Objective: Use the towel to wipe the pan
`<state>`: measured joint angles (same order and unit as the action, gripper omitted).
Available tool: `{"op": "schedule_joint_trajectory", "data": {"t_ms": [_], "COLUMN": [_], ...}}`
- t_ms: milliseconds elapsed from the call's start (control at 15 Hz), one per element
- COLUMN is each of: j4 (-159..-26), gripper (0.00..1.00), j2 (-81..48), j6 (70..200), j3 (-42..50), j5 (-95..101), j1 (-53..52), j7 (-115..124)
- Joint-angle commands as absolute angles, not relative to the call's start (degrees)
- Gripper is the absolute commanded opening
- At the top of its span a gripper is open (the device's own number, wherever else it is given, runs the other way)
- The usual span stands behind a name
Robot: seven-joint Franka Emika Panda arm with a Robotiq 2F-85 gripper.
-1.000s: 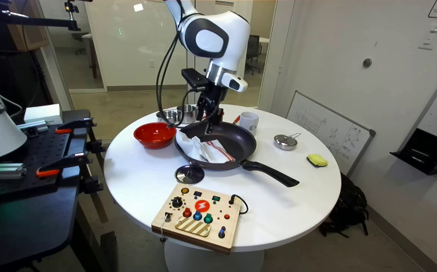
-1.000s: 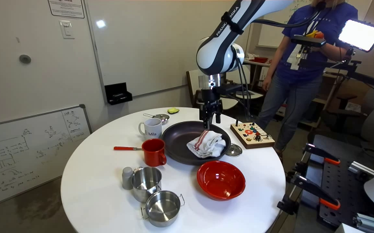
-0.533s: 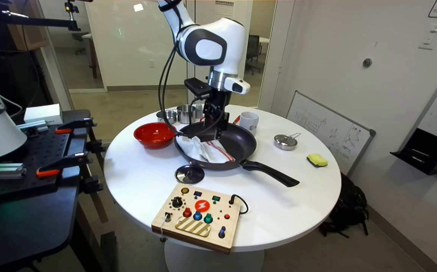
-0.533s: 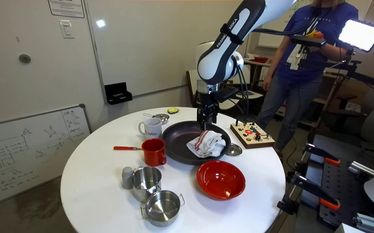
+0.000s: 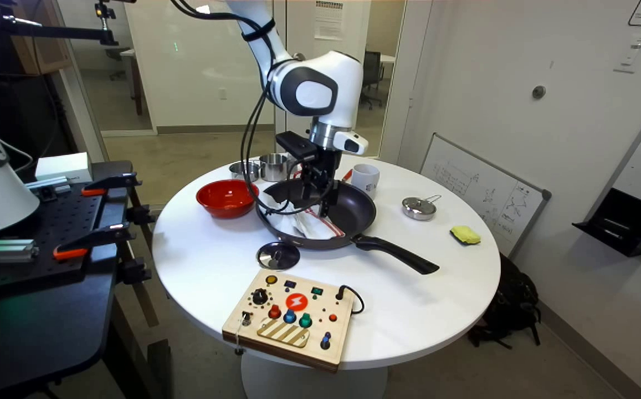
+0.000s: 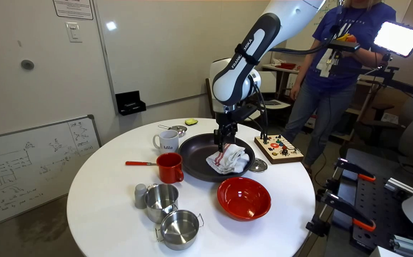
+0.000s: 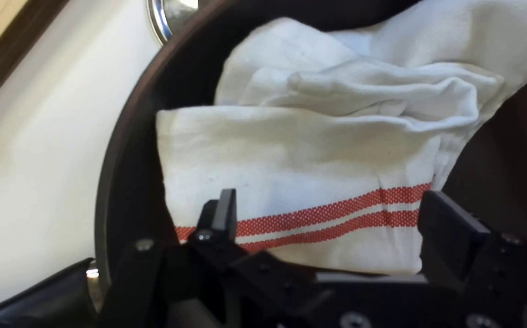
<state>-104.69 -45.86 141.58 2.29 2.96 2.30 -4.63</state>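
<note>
Lying below the pincer (image 7: 329,204): towel (image 7: 309,155)

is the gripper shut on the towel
No, in the wrist view the gripper is open, its fingers wide apart with the striped towel showing between them.

Well back from the gripper (image 7: 328,202), both exterior views overlook the round table (image 5: 414,316); the wrist view looks closely down.

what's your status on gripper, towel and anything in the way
Gripper open, over striped end of towel. Towel rumpled in pan, not gripped. No obstruction seen between gripper and towel.
</note>
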Motion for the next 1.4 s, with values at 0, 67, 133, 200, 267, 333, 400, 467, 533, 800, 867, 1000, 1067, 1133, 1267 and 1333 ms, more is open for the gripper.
{"op": "schedule_joint_trajectory", "data": {"t_ms": [0,67,133,200,267,333,400,467,533,800,867,1000,1067,1133,1267,1333], "j4": [-95.7,-93.5,-91.5,-89.8,-88.5,-87.3,-86.2,-85.1,-84.5,-84.1,-84.7,-86.5,-86.9,-87.4,-88.2,-88.6], "gripper": [1.0,1.0,1.0,1.0,0.75,0.73,0.67,0.59,0.52,0.19,0.13,0.03,0.01,0.0,0.02,0.03], "j2": [-52.5,-54.0,-55.3,-56.4,-57.1,-57.8,-58.5,-59.2,-59.6,-59.5,-59.2,-58.4,-58.4,-58.3,-57.8,-57.9], "j6": [135.5,132.6,129.5,127.1,125.1,123.5,122.4,121.7,122.0,122.8,123.7,127.8,130.2,132.6,135.3,138.0], "j3": [0.0,0.5,0.8,1.2,1.4,1.7,1.6,1.4,1.4,1.5,1.7,1.7,2.1,2.6,1.5,1.2], "j5": [4.0,4.4,4.6,4.9,5.2,5.6,5.9,6.0,6.3,7.7,8.3,10.0,11.3,12.6,13.9,15.1], "j1": [4.8,4.3,4.2,3.9,3.8,3.5,3.5,3.7,3.7,3.2,2.9,2.6,2.1,1.7,2.4,2.9], "j7": [-12.3,-12.4,-12.9,-12.7,-12.6,-12.4,-12.5,-12.7,-12.9,-14.1,-14.0,-15.0,-15.1,-15.0,-17.5,-20.0]}}
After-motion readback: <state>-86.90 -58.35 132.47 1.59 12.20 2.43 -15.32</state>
